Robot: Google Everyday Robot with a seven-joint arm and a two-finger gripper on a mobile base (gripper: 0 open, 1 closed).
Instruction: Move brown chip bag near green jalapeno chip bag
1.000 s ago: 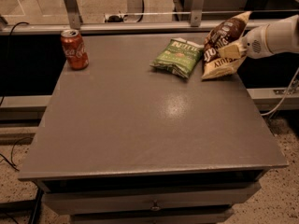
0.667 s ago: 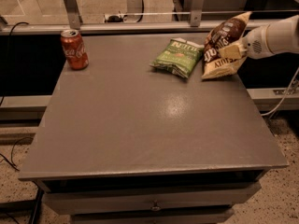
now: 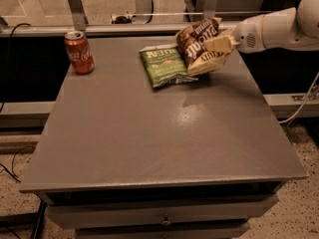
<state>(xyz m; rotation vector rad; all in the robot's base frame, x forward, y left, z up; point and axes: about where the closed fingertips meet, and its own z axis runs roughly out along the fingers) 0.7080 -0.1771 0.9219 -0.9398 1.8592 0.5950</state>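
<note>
The brown chip bag is dark brown with pale edges and is held tilted at the table's far right. Its lower edge lies against the right side of the green jalapeno chip bag, which lies flat on the grey table. My gripper comes in from the right on a white arm and is shut on the brown bag's right side.
A red soda can stands upright at the table's far left corner. Metal posts and a rail run behind the far edge. A cable hangs off the right side, and a drawer front sits below the near edge.
My gripper has carried the brown chip bag left, up against the green bag. The green bag has shifted a little left. The can has not moved.
</note>
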